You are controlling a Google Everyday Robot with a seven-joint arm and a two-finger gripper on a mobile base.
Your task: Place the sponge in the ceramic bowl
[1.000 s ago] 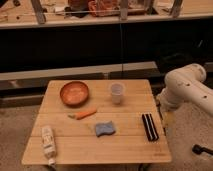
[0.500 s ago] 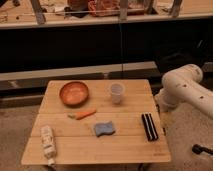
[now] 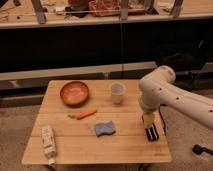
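Note:
The blue-grey sponge (image 3: 105,129) lies flat on the wooden table (image 3: 125,147), near the front middle. Further back and to the left stands the orange-brown ceramic bowl (image 3: 75,93), with nothing in it. My white arm reaches in from the right. Its gripper (image 3: 148,121) hangs over the table's right side, right of the sponge and apart from it, well above a black ridged bar (image 3: 152,133). The gripper is open and holds nothing.
A clear plastic cup (image 3: 117,92) stands at the back middle, between the bowl and my arm. A small carrot (image 3: 84,114) lies between bowl and sponge. A white bottle (image 3: 48,142) lies at the front left. A dark counter (image 3: 100,45) runs behind the table.
My arm has swung left from beside the table to over its right side, bringing the gripper high above the black bar. The objects on the table have not moved.

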